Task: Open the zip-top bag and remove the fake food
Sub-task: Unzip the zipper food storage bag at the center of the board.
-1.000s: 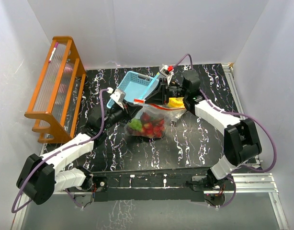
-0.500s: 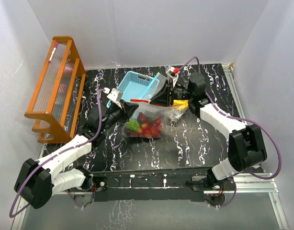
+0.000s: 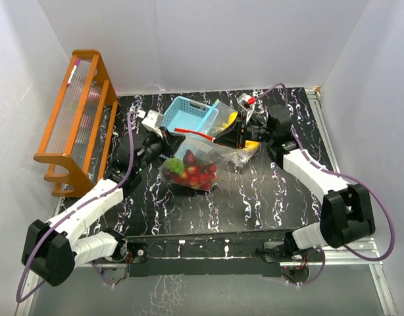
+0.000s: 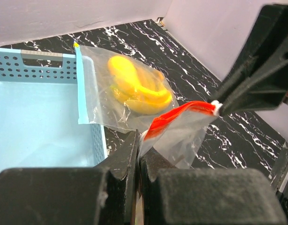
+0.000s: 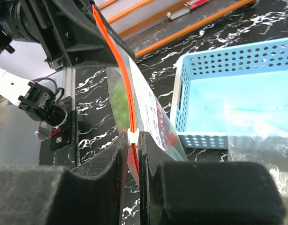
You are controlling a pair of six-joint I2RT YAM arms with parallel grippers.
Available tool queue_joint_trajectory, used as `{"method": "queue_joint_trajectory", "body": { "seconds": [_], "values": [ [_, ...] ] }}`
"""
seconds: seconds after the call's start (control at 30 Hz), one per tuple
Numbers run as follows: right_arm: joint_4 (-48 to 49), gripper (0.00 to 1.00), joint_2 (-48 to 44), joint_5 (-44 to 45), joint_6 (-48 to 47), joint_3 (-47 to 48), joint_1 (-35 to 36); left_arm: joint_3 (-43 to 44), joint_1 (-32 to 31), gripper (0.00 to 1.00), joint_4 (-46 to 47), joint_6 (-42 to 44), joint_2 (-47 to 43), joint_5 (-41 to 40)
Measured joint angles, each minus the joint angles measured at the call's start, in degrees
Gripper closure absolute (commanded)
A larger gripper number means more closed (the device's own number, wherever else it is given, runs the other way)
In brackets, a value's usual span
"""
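Note:
A clear zip-top bag with a red zip strip (image 3: 192, 134) hangs between my two grippers above the table. The fake food (image 3: 191, 171), red strawberries and green grapes, sags in its bottom. My left gripper (image 3: 169, 133) is shut on the bag's corner at the zip's end (image 4: 139, 140). My right gripper (image 3: 217, 137) is shut on the white slider (image 5: 132, 137) at the zip's other end; the slider also shows in the left wrist view (image 4: 214, 107). A second clear bag with yellow bananas (image 4: 134, 86) lies behind, leaning on the basket.
A light-blue slotted basket (image 3: 185, 115) (image 5: 238, 103) stands just behind the bag, near both grippers. An orange wooden rack (image 3: 77, 122) stands at the far left. White walls enclose the black marbled table (image 3: 268, 191).
The left gripper has pulled back to the left and the right gripper to the right. The bag has shifted left with them, and its zip strip is drawn out between them.

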Motion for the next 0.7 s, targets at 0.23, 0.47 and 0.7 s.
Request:
{"method": "queue_joint_trajectory", "body": {
  "seconds": [0.23,0.47,0.7],
  "values": [
    [-4.28,0.92,-6.60,6.75,-3.78,-4.44,-0.72,2.43,5.88,1.00,-0.39,-5.40,4.37,4.33],
    [-10.34,0.92,-10.58,12.76,-7.82,-4.98,-0.98,4.42,9.09,1.00,-0.37,-9.94,6.86,6.86],
    [-15.50,0.92,-16.06,16.92,-9.40,-6.73,-1.05,5.44,10.34,1.00,-0.35,-12.28,7.04,7.23]
  ]
}}
